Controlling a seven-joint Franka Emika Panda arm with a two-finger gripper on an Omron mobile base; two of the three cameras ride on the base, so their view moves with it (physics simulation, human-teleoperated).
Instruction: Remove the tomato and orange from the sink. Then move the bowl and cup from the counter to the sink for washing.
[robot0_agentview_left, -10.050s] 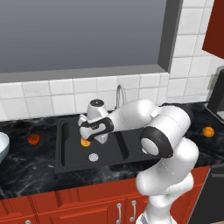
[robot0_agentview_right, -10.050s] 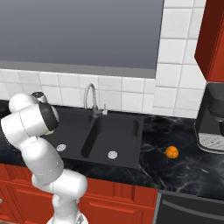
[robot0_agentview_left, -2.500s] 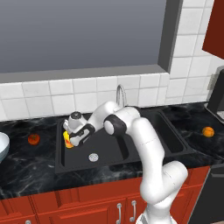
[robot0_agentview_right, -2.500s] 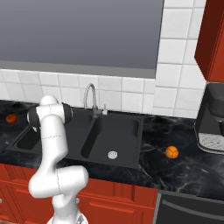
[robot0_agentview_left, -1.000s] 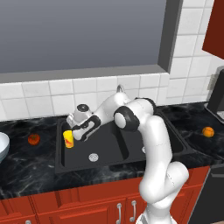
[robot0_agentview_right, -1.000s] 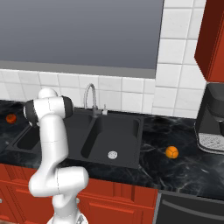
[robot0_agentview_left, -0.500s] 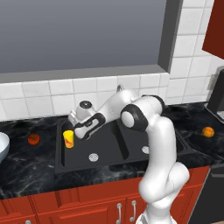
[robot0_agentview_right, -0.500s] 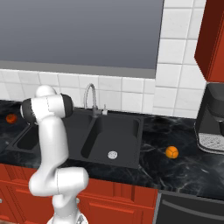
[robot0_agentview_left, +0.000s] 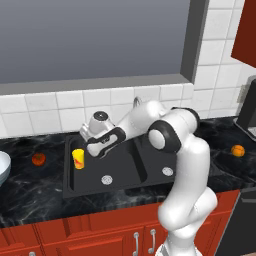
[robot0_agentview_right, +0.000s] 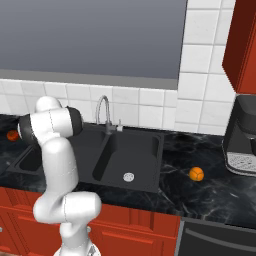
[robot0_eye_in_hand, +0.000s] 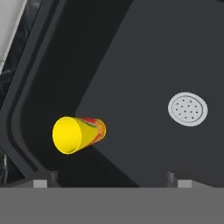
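Step in hand: the cup (robot0_agentview_left: 78, 158) stands in the left basin of the sink (robot0_agentview_left: 145, 176), apart from the pincer; judged next is lifting clear and going for the bowl (robot0_agentview_left: 2, 168).
Pincer (robot0_agentview_left: 93, 145): jaws spread wide, holding nothing; it hangs over the left basin, just beside the cup and above it.
Doing it well: rise straight up before swinging left, so the fingers do not knock the upright cup over; pass above the sink's left rim and the tomato (robot0_agentview_left: 38, 159) on the way to the bowl.
Cup: upright near the basin's left wall, mouth open; the hand view looks into it and it appears empty.
Sink: left basin holds the cup and its drain (robot0_agentview_left: 106, 179); right basin shows a drain (robot0_agentview_left: 168, 171) and no fruit.
Bowl: on the bench at the far left, cut by the frame edge; its contents cannot be told.
Tomato: on the bench between bowl and sink.
Orange (robot0_agentview_left: 238, 150): on the bench well right of the sink.
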